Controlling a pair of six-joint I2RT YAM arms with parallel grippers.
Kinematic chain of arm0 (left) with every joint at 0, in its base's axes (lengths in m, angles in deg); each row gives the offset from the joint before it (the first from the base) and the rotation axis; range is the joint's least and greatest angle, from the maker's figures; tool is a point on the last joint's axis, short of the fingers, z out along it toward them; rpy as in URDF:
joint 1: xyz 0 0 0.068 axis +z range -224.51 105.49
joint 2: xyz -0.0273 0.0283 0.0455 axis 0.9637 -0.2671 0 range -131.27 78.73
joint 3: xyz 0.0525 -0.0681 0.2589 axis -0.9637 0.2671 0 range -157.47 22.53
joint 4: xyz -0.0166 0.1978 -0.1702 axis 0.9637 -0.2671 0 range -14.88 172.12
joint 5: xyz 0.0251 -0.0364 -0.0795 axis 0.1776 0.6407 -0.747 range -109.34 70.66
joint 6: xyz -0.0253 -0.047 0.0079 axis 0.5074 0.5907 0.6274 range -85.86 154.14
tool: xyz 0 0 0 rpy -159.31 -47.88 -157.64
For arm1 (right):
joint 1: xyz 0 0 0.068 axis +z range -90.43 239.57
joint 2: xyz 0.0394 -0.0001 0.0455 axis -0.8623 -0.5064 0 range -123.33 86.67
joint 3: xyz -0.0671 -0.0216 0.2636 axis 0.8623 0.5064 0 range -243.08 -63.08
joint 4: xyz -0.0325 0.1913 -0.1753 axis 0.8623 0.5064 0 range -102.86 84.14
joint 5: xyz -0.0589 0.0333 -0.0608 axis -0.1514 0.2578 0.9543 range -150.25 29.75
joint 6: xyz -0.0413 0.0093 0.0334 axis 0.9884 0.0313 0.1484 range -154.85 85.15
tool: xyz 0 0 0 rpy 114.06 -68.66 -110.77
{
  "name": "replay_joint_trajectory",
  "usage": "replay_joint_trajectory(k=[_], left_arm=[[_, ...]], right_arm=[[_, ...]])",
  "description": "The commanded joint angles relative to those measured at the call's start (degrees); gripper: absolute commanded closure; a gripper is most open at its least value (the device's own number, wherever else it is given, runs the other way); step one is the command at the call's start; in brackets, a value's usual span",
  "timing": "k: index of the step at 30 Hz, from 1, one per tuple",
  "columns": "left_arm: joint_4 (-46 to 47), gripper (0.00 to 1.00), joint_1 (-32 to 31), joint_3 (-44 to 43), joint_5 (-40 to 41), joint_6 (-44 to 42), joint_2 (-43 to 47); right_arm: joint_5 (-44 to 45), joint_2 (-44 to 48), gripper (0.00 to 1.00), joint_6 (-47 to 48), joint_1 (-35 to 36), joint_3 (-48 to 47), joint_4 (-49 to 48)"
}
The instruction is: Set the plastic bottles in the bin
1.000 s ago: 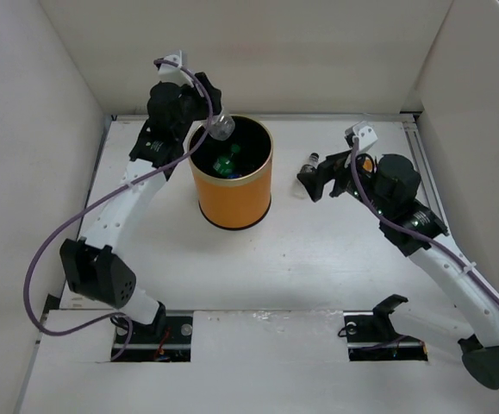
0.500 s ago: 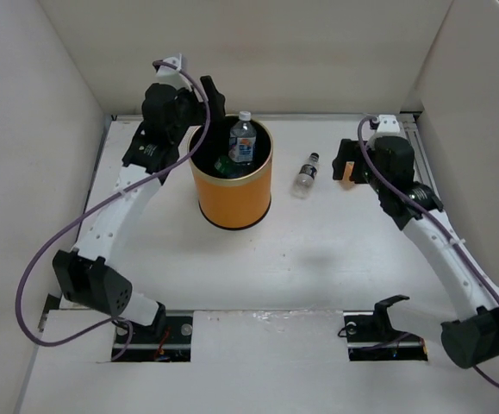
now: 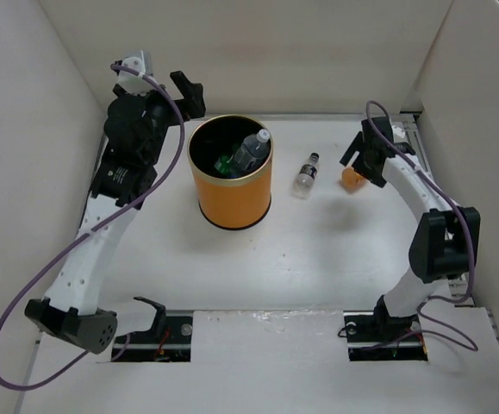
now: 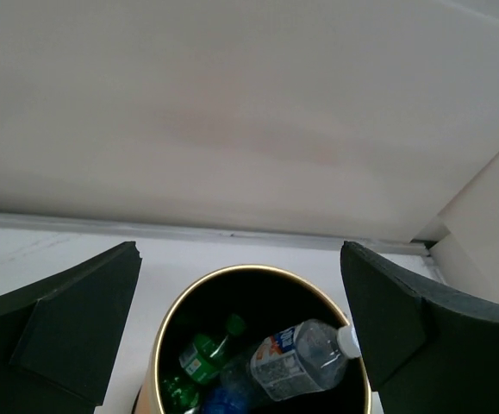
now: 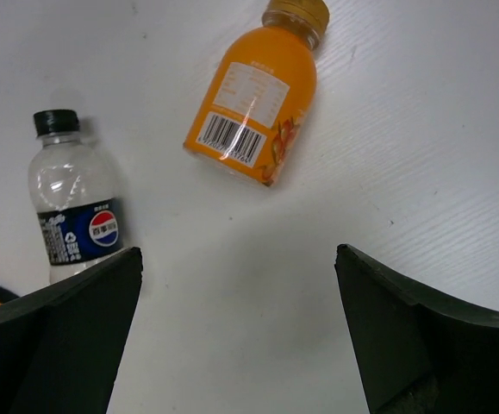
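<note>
White walls (image 3: pixel 25 129) close the table (image 3: pixel 318 259) on the left, back and right; a metal rail runs along the right edge. The bin (image 3: pixel 230 194), a smooth orange cylinder with a thin gold rim and black inside, stands left of centre toward the back, with a broad bare stretch of table in front of it. Inside it, a clear bottle with a white-blue label (image 4: pixel 296 360) leans with its white cap at the rim, and a green bottle (image 4: pixel 199 355) lies just beside it, lower down. On the table to the right of the bin lies a small clear bottle with a black cap (image 5: pixel 75 226), apart from the bin wall. An orange bottle (image 5: pixel 256 102) with a glossy label and a barcode lies near the right rail, a clear gap between the two. The left tool (image 4: pixel 239 285) hangs above the bin's far-left side, spread wide, gripping nothing. The right tool (image 5: pixel 239 285) hovers by the orange bottle, equally wide and empty.
</note>
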Motion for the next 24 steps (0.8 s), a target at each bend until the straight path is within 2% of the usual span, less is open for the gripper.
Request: replay_joint_trajectory(k=[1, 3, 12, 19, 24], left_arm=[[-3.0, 0.0, -0.1, -2.8, 0.9, 0.1, -3.4], [-2.4, 0.0, -0.1, -2.2, 0.3, 0.1, -4.0], [-2.9, 0.0, -0.1, -2.7, -2.1, 0.6, -4.0], [-3.7, 0.0, -0.1, -3.8, -1.6, 0.6, -4.0], [-3.7, 0.0, -0.1, -3.8, -1.6, 0.6, -4.0]], right_arm=[[-0.7, -2.4, 0.03, -7.0, -1.5, -5.9, 2.5], [0.0, -6.4, 0.03, -9.6, -2.1, -8.9, 5.9], [-1.5, -18.0, 0.04, -10.1, -3.2, -18.3, 7.1], [-2.1, -19.9, 0.04, -11.2, -3.7, -15.2, 5.4], [-2.1, -23.5, 0.04, -11.2, -3.7, -16.6, 6.2]])
